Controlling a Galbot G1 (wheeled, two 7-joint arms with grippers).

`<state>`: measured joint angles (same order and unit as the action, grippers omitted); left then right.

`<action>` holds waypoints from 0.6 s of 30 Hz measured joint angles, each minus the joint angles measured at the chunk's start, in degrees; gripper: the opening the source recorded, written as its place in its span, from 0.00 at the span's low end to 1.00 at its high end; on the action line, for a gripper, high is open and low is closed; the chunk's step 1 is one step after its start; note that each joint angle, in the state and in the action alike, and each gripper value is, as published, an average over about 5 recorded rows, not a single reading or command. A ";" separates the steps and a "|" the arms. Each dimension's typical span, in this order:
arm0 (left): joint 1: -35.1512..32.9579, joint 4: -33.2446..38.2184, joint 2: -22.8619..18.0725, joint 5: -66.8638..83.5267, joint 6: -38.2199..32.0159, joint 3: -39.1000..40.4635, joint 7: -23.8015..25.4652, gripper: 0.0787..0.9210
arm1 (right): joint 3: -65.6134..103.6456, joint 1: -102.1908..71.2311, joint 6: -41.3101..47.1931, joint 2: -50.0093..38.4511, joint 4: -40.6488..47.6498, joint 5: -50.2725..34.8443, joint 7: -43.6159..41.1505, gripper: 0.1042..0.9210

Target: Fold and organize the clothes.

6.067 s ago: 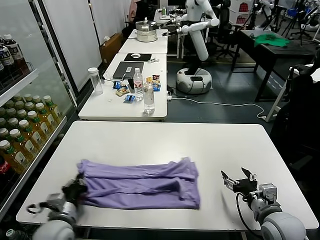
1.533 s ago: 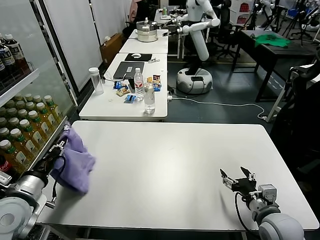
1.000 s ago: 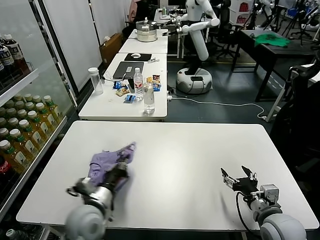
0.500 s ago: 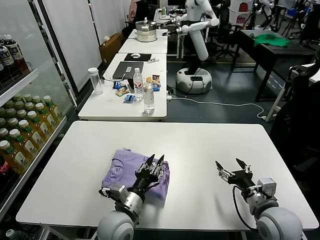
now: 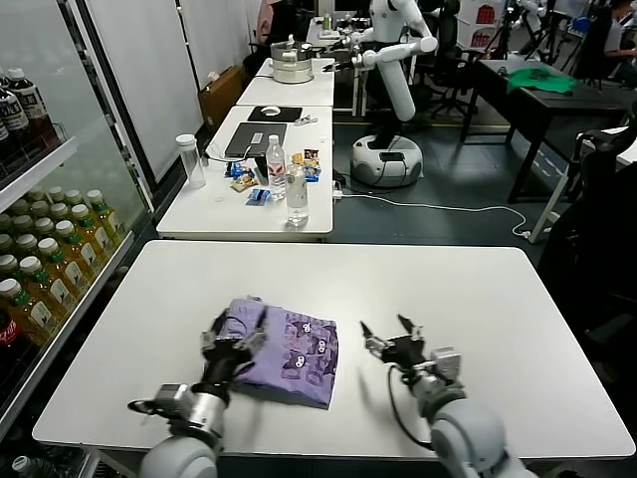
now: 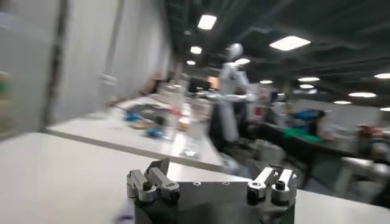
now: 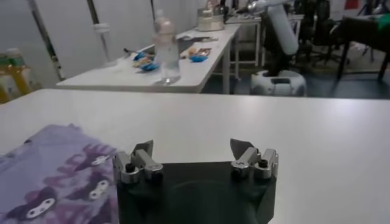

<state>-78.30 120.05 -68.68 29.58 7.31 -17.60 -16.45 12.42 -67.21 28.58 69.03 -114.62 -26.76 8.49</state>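
Seeing no readable writing, we note small dark marks on the folded T-shirt (image 5: pixel 284 349) on the tabletop (image 5: pixel 448 289); our left end effector (image 5: pixel 235 342) and right end effector (image 5: pixel 390 332) are both released.

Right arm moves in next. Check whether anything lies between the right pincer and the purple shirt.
Nothing visible does. Only bare white table separates the open right pincer from the folded purple shirt. The open left pincer hovers over the shirt's far side.
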 measured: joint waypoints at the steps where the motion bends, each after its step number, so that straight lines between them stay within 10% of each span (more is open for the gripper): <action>1: -0.49 -0.01 0.05 -0.10 -0.22 -1.01 -0.17 0.88 | -1.22 0.53 -0.12 0.66 0.88 0.40 0.33 0.88; 12: -3.08 -0.27 -0.33 -1.71 -1.89 -6.45 -1.18 0.88 | -9.85 3.72 -0.94 6.91 8.98 3.07 3.21 0.87; 18: -3.83 -0.12 -0.22 -2.00 -2.24 -7.82 -1.50 0.88 | -11.45 4.73 -1.47 8.20 11.01 3.24 3.62 0.70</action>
<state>-82.14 119.93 -68.90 27.58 5.07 -25.42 -17.96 0.97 -62.47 27.11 77.24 -103.62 -23.52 12.12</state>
